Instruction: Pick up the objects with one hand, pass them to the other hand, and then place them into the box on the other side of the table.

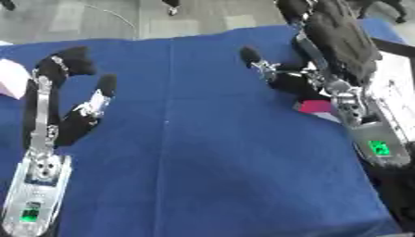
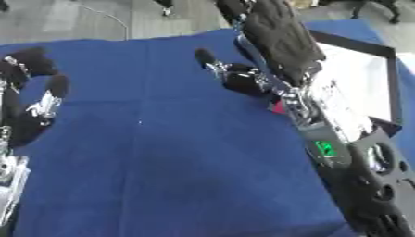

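A small magenta object point(image 1: 316, 107) lies on the blue tablecloth point(image 1: 210, 152) near the right side, partly hidden under my right wrist. My right hand point(image 1: 340, 41) reaches in from the lower right, back up, fingers stretched toward the far edge and thumb point(image 1: 252, 57) pointing left; it is open and its fingers do not close on the object. A white box with a black rim point(image 2: 356, 45) stands just right of that hand. My left hand point(image 1: 73, 120) is raised at the left, fingers up and relaxed, holding nothing.
A pale pink and white thing point(image 1: 9, 78) shows at the left edge of the table. The grey floor point(image 1: 97, 18) lies beyond the far edge. The table's right edge runs close under my right forearm point(image 2: 332, 139).
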Robot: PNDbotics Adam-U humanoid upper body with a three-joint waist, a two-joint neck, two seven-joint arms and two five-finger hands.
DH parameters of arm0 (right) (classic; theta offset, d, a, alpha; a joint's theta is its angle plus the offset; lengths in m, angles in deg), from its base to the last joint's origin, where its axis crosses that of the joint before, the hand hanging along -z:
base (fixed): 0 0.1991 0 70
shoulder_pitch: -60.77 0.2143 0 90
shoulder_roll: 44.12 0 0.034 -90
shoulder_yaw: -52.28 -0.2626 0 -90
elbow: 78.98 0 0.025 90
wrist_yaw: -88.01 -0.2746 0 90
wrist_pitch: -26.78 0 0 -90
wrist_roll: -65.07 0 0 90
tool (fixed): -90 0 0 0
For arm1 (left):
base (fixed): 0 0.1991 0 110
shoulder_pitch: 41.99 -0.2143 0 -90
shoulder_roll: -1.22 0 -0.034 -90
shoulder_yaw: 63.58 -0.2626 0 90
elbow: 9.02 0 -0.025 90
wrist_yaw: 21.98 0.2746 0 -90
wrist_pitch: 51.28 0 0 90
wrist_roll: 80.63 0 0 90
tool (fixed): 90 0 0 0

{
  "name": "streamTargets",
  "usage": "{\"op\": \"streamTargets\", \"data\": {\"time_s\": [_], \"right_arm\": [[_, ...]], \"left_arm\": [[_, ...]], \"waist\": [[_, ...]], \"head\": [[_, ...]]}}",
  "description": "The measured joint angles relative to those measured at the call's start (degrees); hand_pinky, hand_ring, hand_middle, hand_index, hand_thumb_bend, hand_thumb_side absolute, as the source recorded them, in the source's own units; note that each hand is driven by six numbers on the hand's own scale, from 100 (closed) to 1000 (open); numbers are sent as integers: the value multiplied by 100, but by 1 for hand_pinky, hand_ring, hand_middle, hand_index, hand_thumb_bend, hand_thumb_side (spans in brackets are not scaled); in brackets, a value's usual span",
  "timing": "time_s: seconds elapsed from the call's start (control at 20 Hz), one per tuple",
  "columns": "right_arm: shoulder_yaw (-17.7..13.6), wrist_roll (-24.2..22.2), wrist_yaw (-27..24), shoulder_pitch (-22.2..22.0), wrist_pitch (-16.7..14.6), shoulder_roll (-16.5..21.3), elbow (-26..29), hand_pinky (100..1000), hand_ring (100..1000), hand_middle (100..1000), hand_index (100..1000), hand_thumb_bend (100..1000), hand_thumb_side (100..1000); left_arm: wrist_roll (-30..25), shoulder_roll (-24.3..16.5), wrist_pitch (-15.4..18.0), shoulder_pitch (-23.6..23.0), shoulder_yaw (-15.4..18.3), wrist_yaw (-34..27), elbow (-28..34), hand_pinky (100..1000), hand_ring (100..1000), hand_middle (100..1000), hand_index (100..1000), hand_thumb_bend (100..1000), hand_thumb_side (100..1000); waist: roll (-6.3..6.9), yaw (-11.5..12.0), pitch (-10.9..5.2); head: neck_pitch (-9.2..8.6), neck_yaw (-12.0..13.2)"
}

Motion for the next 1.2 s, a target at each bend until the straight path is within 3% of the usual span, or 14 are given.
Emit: {"op": "streamTargets", "data": {"time_s": [0.2,0.55,0.7,1.0,1.2], "right_arm": [[2,-43,-47,-6,6,7,0,826,969,973,1000,310,100],[65,-214,-54,-54,-3,189,0,823,955,965,1000,269,100],[95,-287,-55,-73,-3,266,0,829,951,965,1000,237,100],[145,-389,-75,-155,11,329,0,827,949,961,1000,196,100],[168,-423,-99,-159,26,355,0,825,948,958,1000,174,100]], "left_arm": [[-262,-713,-178,-60,297,430,320,733,572,576,781,589,544],[-1337,-2991,-470,-945,682,1169,1085,796,653,663,848,666,524],[-2084,-3681,-531,-1254,711,1399,1142,825,707,711,869,741,453],[-3975,-4409,-760,-1508,716,1686,699,837,721,718,868,777,353],[-4666,-4482,-814,-1408,649,1789,84,830,713,704,855,677,234]], "waist": [[129,4,0],[367,48,-8],[409,83,-15],[423,111,-70],[423,102,-72]], "head": [[0,-68],[0,-200],[0,-303],[0,-422],[0,-440]]}}
